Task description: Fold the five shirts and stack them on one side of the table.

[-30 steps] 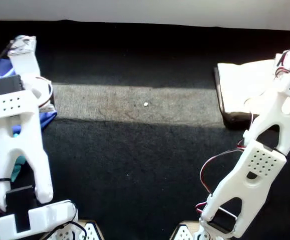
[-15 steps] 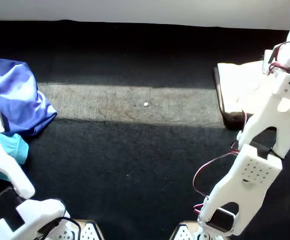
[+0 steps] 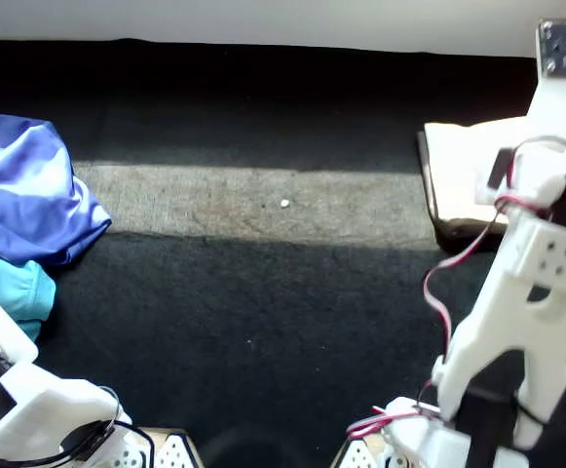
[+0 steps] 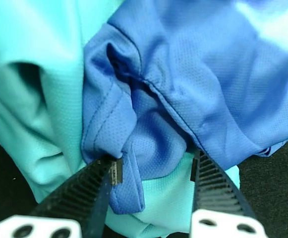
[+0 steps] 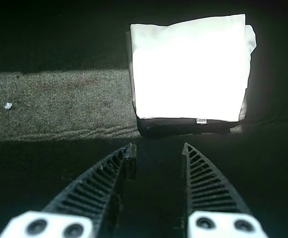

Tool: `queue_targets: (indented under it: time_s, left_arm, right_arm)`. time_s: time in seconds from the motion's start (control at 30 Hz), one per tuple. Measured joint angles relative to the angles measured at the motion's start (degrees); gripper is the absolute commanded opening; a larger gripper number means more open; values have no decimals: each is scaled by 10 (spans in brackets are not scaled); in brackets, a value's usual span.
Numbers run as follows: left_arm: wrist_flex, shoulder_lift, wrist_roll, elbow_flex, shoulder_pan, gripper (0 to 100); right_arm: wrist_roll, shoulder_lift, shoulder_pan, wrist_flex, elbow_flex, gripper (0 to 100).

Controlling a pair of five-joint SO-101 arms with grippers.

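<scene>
Table [image 3: 263,322]: covered in black cloth. A sunlit strip [image 3: 214,200] runs across the middle, and a small white speck [image 3: 284,204] lies in it.
Blue shirt [image 3: 29,180]: unfolded and bunched in a heap at the left edge of the table, seen from above. Its lower edge reaches the end of the sunlit strip.
Teal shirt [image 3: 10,292]: unfolded and crumpled, touching the blue shirt on the side nearer the arm bases. The blue shirt partly overlaps it.
White shirt [image 3: 463,156]: folded into a neat rectangle at the right side of the table, in bright light.
Dark shirt [image 3: 453,229]: folded and lying directly under the white shirt. Its border shows along the near and inner sides.
Left arm [image 3: 19,419]: low at the near left corner, just beside the teal shirt.
Left gripper [image 4: 153,171]: jaws spread, close down on the heap and astride a fold of the blue shirt where it lies over the teal one. Cloth sits between the tips but is not clamped. Whether the tips press on the cloth cannot be told.
Right arm [image 3: 531,292]: raised at the right side, partly covering the white shirt in the overhead view.
Right gripper [image 5: 157,151]: jaws spread with nothing between them. It is held over bare black cloth near the dark shirt's near edge, apart from both folded shirts.
</scene>
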Motion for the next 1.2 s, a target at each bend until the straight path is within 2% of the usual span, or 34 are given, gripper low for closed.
queue_targets:
  time_s: [0.2,0.53,0.6,0.73,0.8,1.0,1.2]
  left_arm:
    - [0,0,-2,0,-15,231]
    - [40,-27,-2,0,-35,230]
    - [40,-27,-2,0,-34,197]
    - [40,-8,-2,0,-28,2]
    - [40,7,-2,0,-28,24]
    - [40,16,-2,0,-18,9]
    - [45,-31,1,0,46,9]
  right_arm:
    - [0,-140,-10,0,142,152]
    - [-3,-163,-10,-16,232,152]
    - [-4,-163,-10,-16,234,152]
    - [-4,-164,-10,-16,234,152]
    - [-4,-164,-10,-16,234,152]
    - [-4,-164,-10,-16,234,152]
    - [-4,-164,-10,-16,234,152]
